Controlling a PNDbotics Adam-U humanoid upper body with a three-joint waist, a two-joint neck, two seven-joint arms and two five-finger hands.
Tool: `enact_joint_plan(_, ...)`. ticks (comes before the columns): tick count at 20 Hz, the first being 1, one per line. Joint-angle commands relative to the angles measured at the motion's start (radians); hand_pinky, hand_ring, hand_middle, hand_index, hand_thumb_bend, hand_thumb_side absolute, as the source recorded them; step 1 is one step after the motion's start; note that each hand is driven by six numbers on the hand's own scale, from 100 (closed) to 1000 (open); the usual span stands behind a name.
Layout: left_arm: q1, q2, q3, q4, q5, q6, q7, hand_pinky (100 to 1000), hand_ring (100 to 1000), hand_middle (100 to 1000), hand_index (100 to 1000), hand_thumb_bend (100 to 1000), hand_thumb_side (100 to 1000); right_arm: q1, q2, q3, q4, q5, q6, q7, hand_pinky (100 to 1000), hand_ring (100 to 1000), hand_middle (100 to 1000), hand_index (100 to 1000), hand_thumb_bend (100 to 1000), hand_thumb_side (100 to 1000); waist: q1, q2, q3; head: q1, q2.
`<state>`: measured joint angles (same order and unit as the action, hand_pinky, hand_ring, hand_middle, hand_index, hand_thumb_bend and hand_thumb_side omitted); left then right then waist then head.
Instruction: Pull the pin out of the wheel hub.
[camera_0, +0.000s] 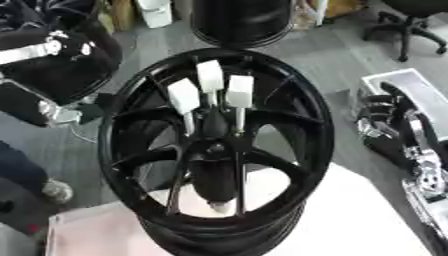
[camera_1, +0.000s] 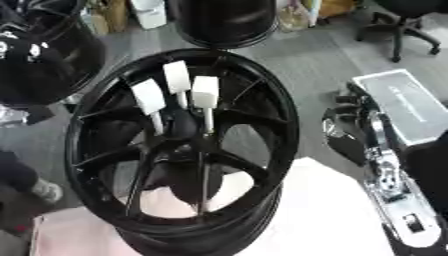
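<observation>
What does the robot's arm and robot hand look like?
The right arm is shiny silver metal with black parts and small round holes along it. Its robot hand is mostly black, with dark fingers and glints of silver. The left robot hand is partly visible at the left edge.

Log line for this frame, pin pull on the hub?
wheel hub: upright | pins: three white-headed, seated at centre | right hand: beside rim, off the pins, holding nothing | left hand: partly in view at the left edge

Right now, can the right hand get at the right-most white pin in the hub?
Probably yes. The right hand sits just outside the wheel rim, fingers curled and holding nothing. The right-most pin stands above the spokes, and nothing lies between them.
</observation>
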<state>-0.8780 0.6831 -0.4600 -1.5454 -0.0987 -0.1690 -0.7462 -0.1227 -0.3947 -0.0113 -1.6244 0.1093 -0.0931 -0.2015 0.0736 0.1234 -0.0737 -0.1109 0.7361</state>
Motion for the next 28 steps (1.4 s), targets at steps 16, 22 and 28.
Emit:
enact_joint_plan(16,-0.080,-0.108,-0.039,0.171,-0.161,-0.177,-0.161,731,599,777,843,286,323,-0.005,-0.026,-0.004,0.003,-0.009,-0.016,0.012,719,729,734,945,100,196,0.007,-0.015,-0.013,-0.001,-0.003)
enact_joint_plan(22,-0.081,-0.095,-0.014,0.197,-0.225,-0.180,-0.161,740,602,787,847,280,330,-0.004,-0.026,-0.006,0.005,-0.009,-0.017,0.013,720,731,735,947,100,197,0.009,-0.016,-0.015,-0.010,-0.002)
enact_joint_plan(28,-0.084,-0.058,0.024,0.218,-0.269,-0.189,-0.161,757,609,792,849,283,340,-0.003,-0.026,-0.007,0.007,-0.008,-0.018,0.011,721,730,735,947,100,197,0.012,-0.019,-0.012,-0.022,-0.007)
